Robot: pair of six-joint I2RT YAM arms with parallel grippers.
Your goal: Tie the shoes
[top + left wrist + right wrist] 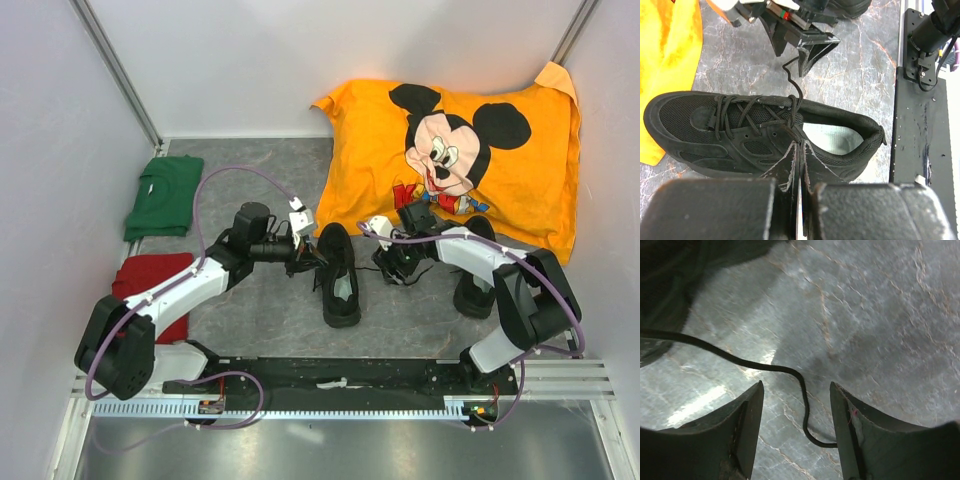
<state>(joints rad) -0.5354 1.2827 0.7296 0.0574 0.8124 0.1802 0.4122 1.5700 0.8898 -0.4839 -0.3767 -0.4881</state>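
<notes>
One black shoe (340, 275) lies mid-table, toe away from me. In the left wrist view this shoe (740, 132) fills the frame, its pale insole (832, 137) showing. My left gripper (303, 262) is at its left side, jaws shut at the top eyelets (801, 144), apparently pinching a lace end. My right gripper (385, 262) is open just right of that shoe, low over the table. A loose black lace (805, 410) lies between its fingers (796, 390), touching the right finger (860, 435). The second shoe (475, 285) stands further right, partly hidden by the right arm.
An orange Mickey Mouse pillow (470, 150) lies at the back right, close behind the shoes. A folded green cloth (165, 195) and a red cloth (155, 285) lie at the left. The black base plate (340, 375) runs along the near edge.
</notes>
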